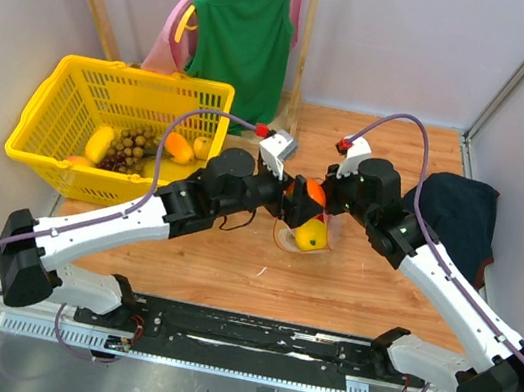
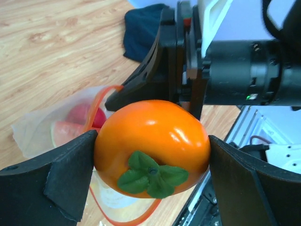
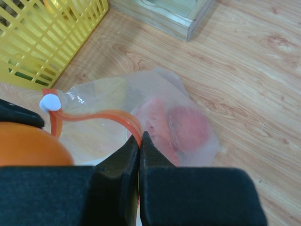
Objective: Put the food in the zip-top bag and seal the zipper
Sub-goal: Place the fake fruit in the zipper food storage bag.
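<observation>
My left gripper point(image 1: 301, 195) is shut on a glossy orange persimmon point(image 2: 153, 146) with a green leaf cap, held just above the open mouth of the clear zip-top bag point(image 2: 42, 132). My right gripper point(image 3: 140, 137) is shut on the red-orange zipper strip point(image 3: 101, 115) and holds the mouth open; a white slider point(image 3: 50, 102) sits at the strip's end. Red and pink food pieces point(image 3: 181, 128) lie inside the bag. In the top view the persimmon point(image 1: 309, 193) sits between both grippers over the bag point(image 1: 306, 234), which holds a yellow piece point(image 1: 313, 237).
A yellow basket point(image 1: 50, 133) at the back left holds more toy fruit point(image 1: 133, 148). A dark navy cloth heap point(image 1: 460, 216) lies at the right. A wooden rack with a green shirt point(image 1: 245, 36) stands at the back.
</observation>
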